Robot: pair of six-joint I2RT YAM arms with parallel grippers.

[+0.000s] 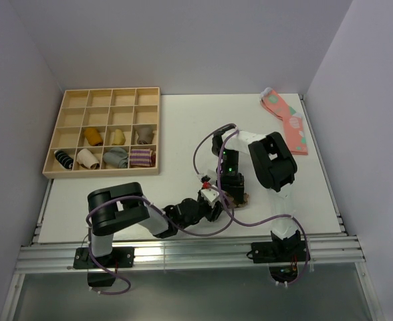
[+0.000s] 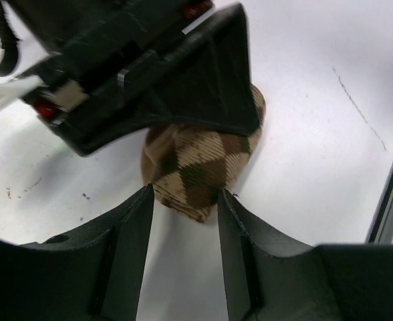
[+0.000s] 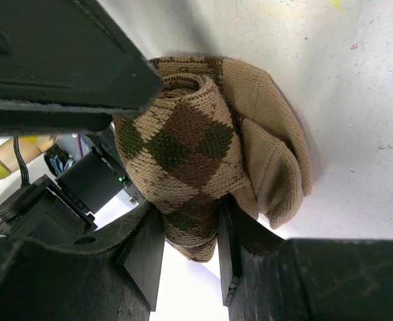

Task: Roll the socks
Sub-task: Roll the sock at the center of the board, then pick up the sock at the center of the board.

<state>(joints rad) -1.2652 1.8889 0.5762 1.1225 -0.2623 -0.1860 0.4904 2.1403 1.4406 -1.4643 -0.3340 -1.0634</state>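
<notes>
The tan-brown argyle sock (image 3: pixel 183 144) is a partly rolled bundle on the white table, with a plain tan part (image 3: pixel 270 154) lying loose beside the roll. My right gripper (image 3: pixel 190 217) is shut on the roll's lower end. In the left wrist view the sock (image 2: pixel 196 170) lies under the right gripper's black body, and its tip sits between the fingertips of my open left gripper (image 2: pixel 185 194), which does not clamp it. From the top, both grippers, left (image 1: pixel 212 200) and right (image 1: pixel 234 192), meet at the table's near middle. Only a sliver of sock (image 1: pixel 246 197) shows there.
A wooden compartment tray (image 1: pixel 76 100) stands at the back left with several rolled socks, among them a purple-striped one (image 1: pixel 141 158). Pink socks with teal spots (image 1: pixel 287 120) lie flat at the back right. A metal rail (image 1: pixel 183 251) runs along the table's near edge.
</notes>
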